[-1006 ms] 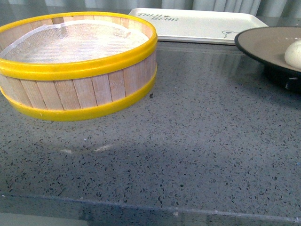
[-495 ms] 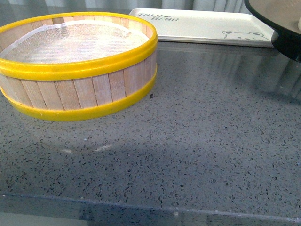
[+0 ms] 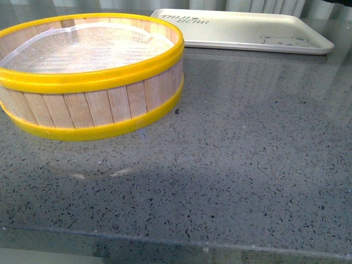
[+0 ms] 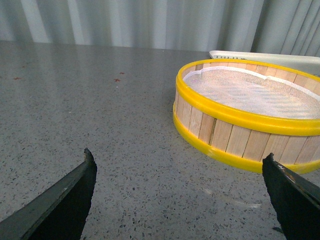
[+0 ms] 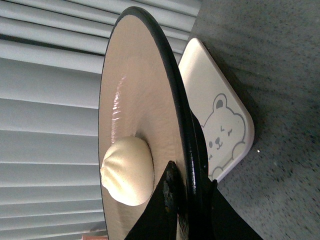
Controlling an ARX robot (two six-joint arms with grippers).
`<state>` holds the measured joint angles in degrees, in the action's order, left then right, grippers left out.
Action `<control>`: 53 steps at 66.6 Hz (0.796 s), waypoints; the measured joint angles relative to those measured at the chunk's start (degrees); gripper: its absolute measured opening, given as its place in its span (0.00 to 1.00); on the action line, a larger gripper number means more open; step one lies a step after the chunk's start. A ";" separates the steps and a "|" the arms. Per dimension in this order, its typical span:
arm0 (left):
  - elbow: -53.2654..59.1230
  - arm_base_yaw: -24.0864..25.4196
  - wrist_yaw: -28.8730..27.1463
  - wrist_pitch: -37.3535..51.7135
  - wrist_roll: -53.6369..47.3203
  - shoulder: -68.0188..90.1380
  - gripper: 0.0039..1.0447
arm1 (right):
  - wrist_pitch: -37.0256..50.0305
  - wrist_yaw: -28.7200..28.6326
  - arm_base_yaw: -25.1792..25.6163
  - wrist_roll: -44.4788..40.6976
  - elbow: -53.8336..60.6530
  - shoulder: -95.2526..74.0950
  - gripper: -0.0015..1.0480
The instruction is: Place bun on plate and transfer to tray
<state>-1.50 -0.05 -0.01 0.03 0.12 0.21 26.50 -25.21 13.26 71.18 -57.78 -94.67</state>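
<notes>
Partly cropped — plate [image 5: 131,95] with bun [image 5: 128,171]

Soft, even light fills all three views; the grey countertop [image 3: 247,165] carries a pale sheen at its far side, and a broad, blurred shadow lies across its near part. In the right wrist view a white streak of glare runs over the plate's [image 5: 125,95] beige inside, and the bun [image 5: 127,172] looks slightly soft. The right gripper [image 4: 179,153] shows only as near-black shapes without detail.
</notes>
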 joint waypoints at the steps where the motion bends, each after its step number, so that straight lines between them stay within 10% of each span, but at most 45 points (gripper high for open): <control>1: 0.00 0.00 0.00 0.00 0.00 0.00 0.94 | -0.48 0.24 -0.33 0.00 -1.36 -1.09 0.03; 53: 0.00 0.00 0.00 0.00 0.02 0.00 0.94 | -12.46 3.52 -8.57 -1.16 -28.00 -22.18 0.03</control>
<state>-1.50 -0.05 -0.01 0.03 0.14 0.21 14.04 -21.69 4.69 70.02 -85.78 -116.86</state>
